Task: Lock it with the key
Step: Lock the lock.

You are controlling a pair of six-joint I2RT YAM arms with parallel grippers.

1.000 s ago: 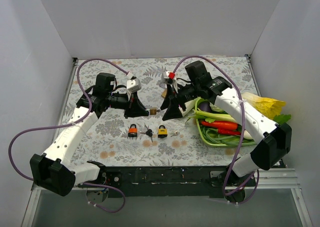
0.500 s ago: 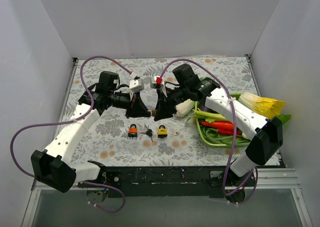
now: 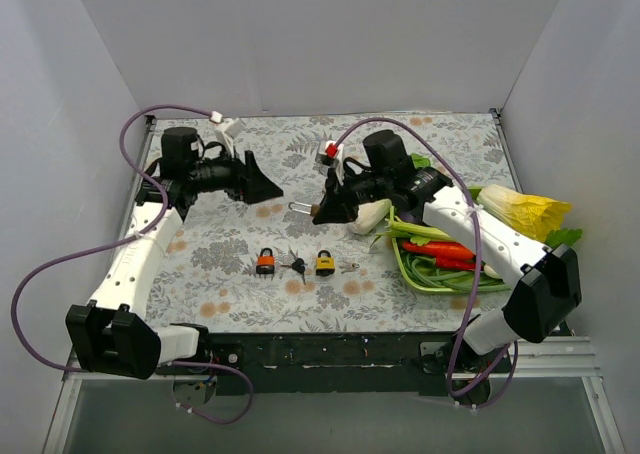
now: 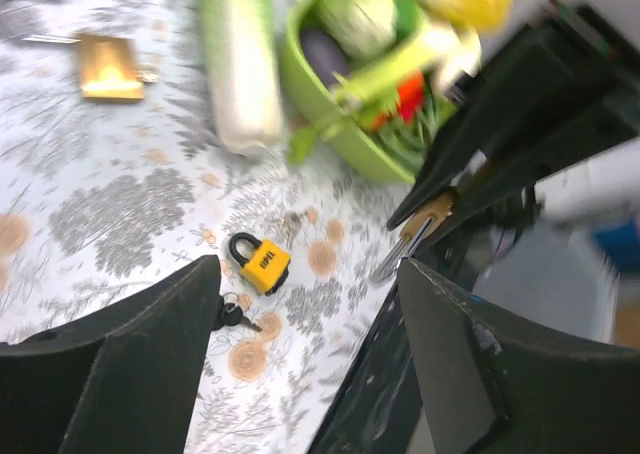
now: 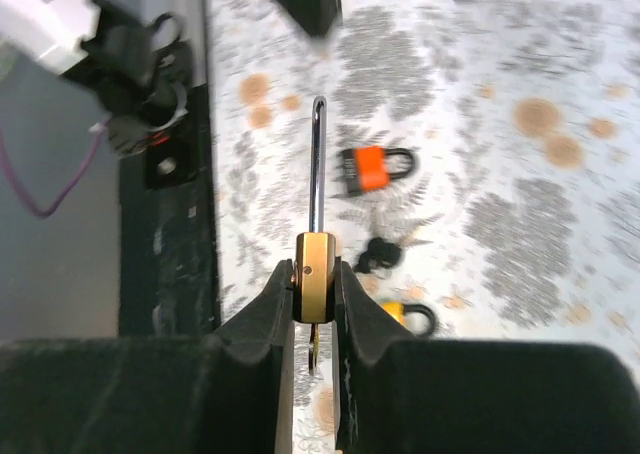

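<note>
Looking at it, the right pincer [image 3: 322,212] was clamped on the small brass padlock with the silver shackle [image 5: 315,264], up off the floral table [image 3: 230,274]. Shackle was sticking out, so I'd say not locked yet. What's maybe the key [image 5: 313,352] dangled underneath, too blurry to call. Left pincer [image 3: 265,184] hung open, empty.

Overhead, close wrists; shared yellow padlock [image 3: 325,263] [image 4: 260,262]

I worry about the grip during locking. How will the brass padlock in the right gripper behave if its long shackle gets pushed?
The brass padlock looks like solid metal, so it is likely rigid and heavy for its size. The right gripper pinches only its narrow body, so a push on the shackle could well pivot it. Its smooth sides probably slip easily.
</note>
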